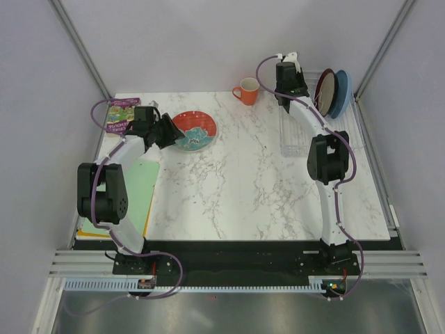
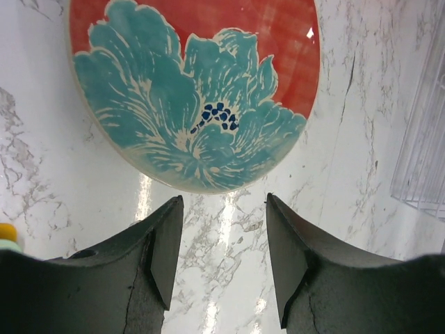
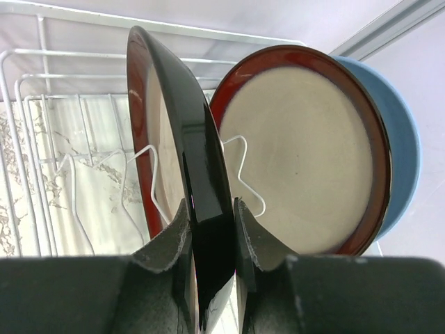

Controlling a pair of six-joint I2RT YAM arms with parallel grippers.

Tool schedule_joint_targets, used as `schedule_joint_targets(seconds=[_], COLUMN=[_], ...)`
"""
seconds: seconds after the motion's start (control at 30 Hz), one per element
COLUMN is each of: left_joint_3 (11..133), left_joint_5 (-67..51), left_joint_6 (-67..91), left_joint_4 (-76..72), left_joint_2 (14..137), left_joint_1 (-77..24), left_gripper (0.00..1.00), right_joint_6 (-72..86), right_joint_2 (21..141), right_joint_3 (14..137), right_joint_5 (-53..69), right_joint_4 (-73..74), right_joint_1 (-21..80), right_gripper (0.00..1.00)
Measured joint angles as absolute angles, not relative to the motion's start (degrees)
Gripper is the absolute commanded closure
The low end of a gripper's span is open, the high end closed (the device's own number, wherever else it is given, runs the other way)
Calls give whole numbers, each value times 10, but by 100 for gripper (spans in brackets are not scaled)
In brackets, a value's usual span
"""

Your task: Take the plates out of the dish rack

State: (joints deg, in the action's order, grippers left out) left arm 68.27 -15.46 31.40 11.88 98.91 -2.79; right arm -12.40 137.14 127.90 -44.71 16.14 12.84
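Note:
A small red plate with a teal flower [image 1: 194, 130] lies flat on the marble table [image 1: 236, 181]. My left gripper [image 1: 169, 132] is open and empty just short of its near rim; in the left wrist view the plate [image 2: 195, 90] lies beyond the fingertips of the gripper [image 2: 224, 209]. My right gripper [image 3: 211, 209] is shut on the dark rim of a cream plate [image 3: 182, 132] standing on edge in the white wire dish rack [image 3: 42, 139]. Behind it stand a second cream plate with a red-brown rim [image 3: 299, 153] and a light blue plate [image 3: 403, 160]. In the top view the right gripper [image 1: 290, 89] is at the rack's [image 1: 295, 136] far end.
An orange mug [image 1: 247, 91] stands at the back of the table, left of the rack. A purple book [image 1: 123, 115] and a green mat [image 1: 135, 188] lie along the left edge. The enclosure's walls stand close behind the rack.

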Motion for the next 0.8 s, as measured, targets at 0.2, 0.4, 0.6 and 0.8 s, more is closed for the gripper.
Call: schedule_joint_targets(seconds=[0.2,0.4,0.6,0.8], left_joint_3=[668,660,651,628], left_joint_5=[-156,-159,-179,-218], left_joint_6=[306,304,304,305], left_joint_4=[122,123,123,108], left_joint_2=[967,942,934,909], left_joint_1=[-36,-36,-36,-36], left_gripper=[24,23,12,0], right_joint_6=[-140,-141,-148,-120], right_joint_2=[1345,1306,1233,1124], right_joint_3=[1237,1220,1169,1111], right_joint_5=[-466,-478,-509,-493], right_joint_4=[129,128,119,167], right_joint_1=[137,140,138,131], right_gripper=[100,100,100,100])
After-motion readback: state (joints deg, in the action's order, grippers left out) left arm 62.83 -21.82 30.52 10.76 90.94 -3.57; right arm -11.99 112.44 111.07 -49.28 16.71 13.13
